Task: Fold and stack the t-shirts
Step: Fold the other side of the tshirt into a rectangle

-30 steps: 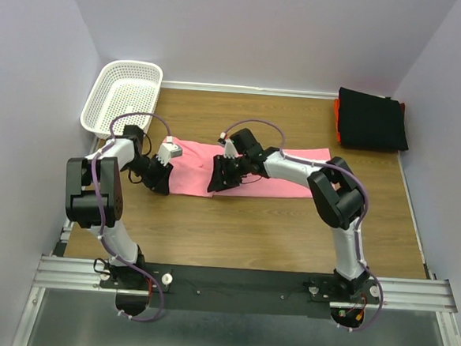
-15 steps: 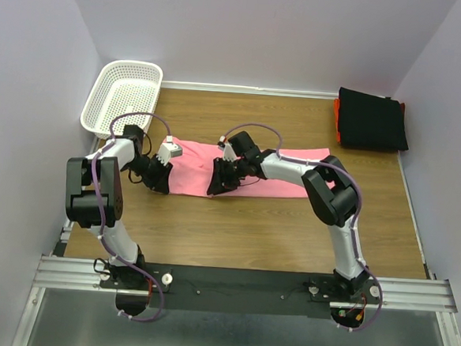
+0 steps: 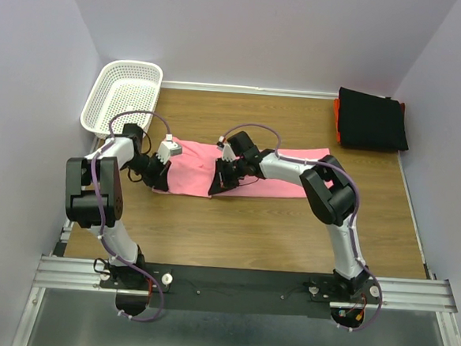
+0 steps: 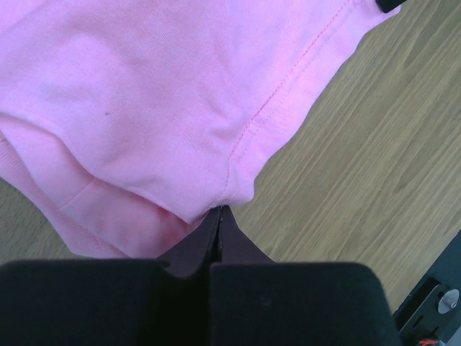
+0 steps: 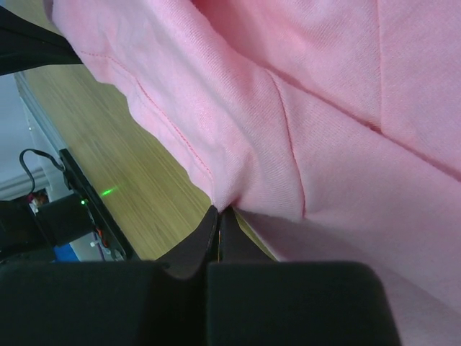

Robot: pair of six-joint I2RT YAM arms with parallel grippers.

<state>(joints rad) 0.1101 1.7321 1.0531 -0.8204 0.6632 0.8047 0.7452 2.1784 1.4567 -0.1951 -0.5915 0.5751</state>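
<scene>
The pink t-shirt is bright pink, plain, w/ stitching of same colour. The black t-shirt is plain black; orange-red t-shirt shows only an orange-red edge. Basket: white, lattice pattern. Worktop: brown wood grain. Left claw & right claw: black. Walls: pale lilac.

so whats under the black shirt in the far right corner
An orange-red t-shirt lies beneath the black t-shirt. Only thin strips of it show at the black one's left and right edges. The rest is covered, so how it is folded cannot be judged.
</scene>
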